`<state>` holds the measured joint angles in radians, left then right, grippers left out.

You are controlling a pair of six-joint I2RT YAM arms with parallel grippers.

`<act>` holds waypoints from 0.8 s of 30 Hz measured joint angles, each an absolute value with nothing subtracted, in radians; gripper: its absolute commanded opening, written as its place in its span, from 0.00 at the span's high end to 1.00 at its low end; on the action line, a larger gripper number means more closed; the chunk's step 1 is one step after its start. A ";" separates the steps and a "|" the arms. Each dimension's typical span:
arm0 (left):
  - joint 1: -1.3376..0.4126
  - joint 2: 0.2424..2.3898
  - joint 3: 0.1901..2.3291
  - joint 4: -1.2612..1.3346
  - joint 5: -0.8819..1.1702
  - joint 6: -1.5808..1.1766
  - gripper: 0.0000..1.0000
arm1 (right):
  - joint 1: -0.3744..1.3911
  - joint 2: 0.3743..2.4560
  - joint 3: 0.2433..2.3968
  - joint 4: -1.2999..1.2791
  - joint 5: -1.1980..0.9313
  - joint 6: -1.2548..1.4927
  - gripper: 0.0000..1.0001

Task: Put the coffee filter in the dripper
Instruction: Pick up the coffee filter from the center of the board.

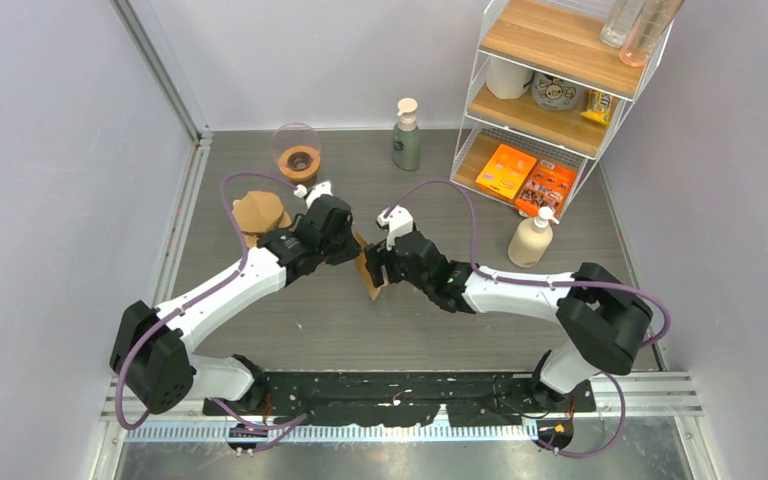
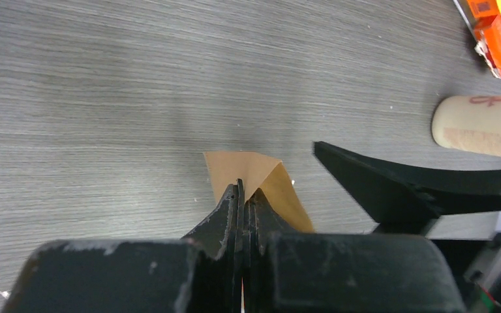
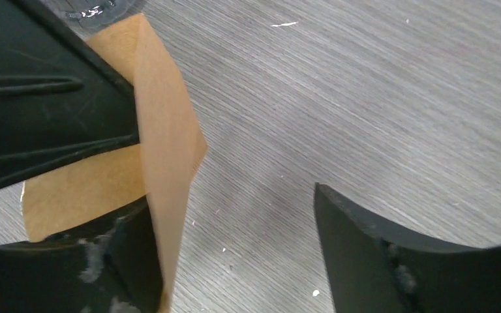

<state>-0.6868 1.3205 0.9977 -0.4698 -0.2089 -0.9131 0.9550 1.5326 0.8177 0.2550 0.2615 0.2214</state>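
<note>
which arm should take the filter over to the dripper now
Left. The left gripper is shut on the coffee filter, and the dripper stands on that arm's side. The right gripper is open, gripping nothing.

Folded brown paper coffee filter [image 2: 253, 171]: lower part hidden behind the pressed-together black fingers of the left gripper [image 2: 240, 194]; from above, only a thin edge of it shows between the arms.
Right gripper [image 3: 228, 208]: one finger half covered by the filter, and both run off the lower edge.
Cream plastic pump bottle [image 2: 479, 124]: cut by the right edge, pump unseen.
Orange cardboard boxes [image 2: 499, 32]: clipped by the corner.
Clear glass vessels [image 1: 640, 25] on the top wooden shelf [image 1: 550, 40]: tops out of frame.
Shelf labels: too small to read.
</note>
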 measured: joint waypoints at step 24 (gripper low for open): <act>-0.692 1.279 0.976 -0.472 -0.162 -0.682 1.00 | 0.891 1.539 0.849 0.250 0.187 0.227 0.79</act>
